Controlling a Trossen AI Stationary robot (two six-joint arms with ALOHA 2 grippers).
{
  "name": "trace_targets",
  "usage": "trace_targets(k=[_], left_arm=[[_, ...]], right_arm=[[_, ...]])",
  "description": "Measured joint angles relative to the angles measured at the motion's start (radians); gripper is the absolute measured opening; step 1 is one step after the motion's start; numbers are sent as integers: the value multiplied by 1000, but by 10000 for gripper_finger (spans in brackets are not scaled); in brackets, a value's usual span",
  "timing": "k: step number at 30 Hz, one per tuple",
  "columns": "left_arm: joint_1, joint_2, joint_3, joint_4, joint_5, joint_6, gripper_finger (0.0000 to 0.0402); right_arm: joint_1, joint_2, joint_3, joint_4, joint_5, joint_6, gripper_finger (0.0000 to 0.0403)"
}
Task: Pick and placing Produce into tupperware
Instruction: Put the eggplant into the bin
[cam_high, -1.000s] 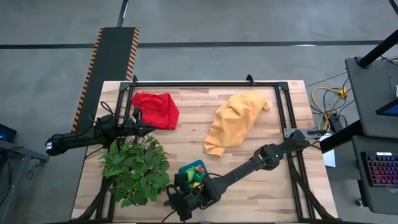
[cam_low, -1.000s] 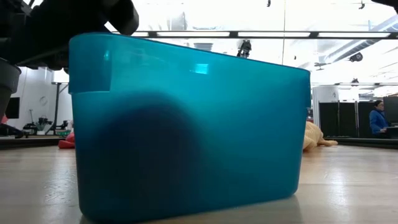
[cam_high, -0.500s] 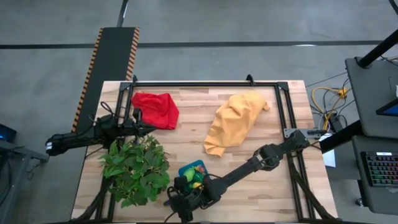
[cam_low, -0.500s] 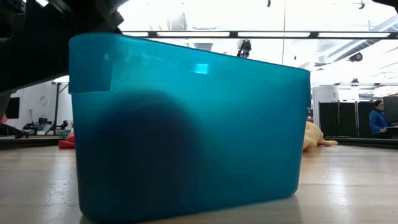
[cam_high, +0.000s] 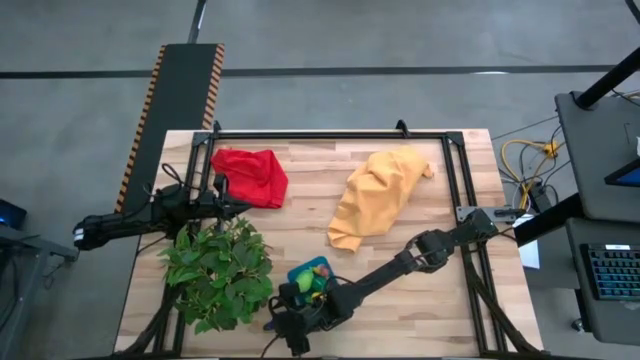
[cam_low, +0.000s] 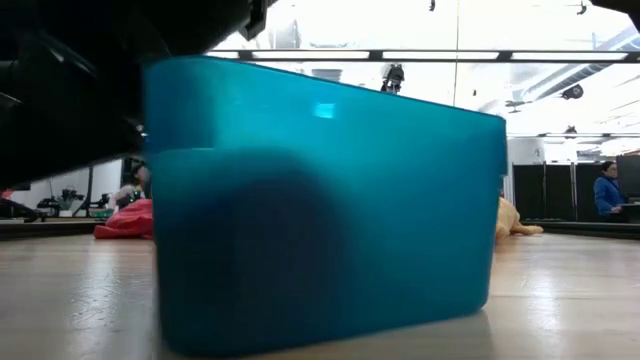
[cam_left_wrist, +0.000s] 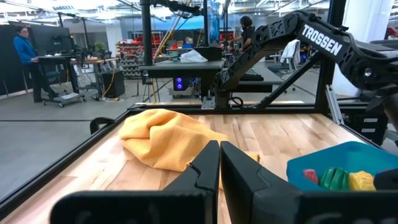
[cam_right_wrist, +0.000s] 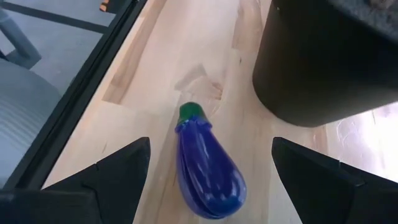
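The teal tupperware (cam_high: 312, 277) stands on the table near the front edge and holds several produce pieces (cam_high: 316, 284); it also shows in the left wrist view (cam_left_wrist: 336, 171) and fills the low view (cam_low: 325, 200). A purple toy eggplant (cam_right_wrist: 206, 169) with a green cap lies on its side on the wood. My right gripper (cam_right_wrist: 208, 163) is open, low over the table just in front of the tupperware (cam_high: 290, 322), with one finger on either side of the eggplant and not touching it. My left gripper (cam_left_wrist: 219, 171) is shut and empty at the table's left (cam_high: 226, 207).
A leafy green plant (cam_high: 218, 275) stands left of the tupperware. A red cloth (cam_high: 250, 176) lies at the far left and a yellow-orange cloth (cam_high: 378, 196) at the far middle. A dark round object (cam_right_wrist: 329, 56) stands close beside the eggplant. The table's front edge is near.
My right gripper has come lower beside the tupperware, showing larger at the left of the low view. The tupperware's near left corner has shifted a little toward the table's right.
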Motion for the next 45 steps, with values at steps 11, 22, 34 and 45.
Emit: trace_targets(k=[11,22,34,45], left_arm=[[0,0,0,0,0,0,0],[0,0,0,0,0,0,0],[0,0,0,0,0,0,0],[0,0,0,0,0,0,0]], right_arm=[[1,0,-17,11,-28,9,329],[1,-2,-26,11,-68,57,329],[2,-2,-26,11,-68,66,317],[2,-2,-26,9,-68,71,220]])
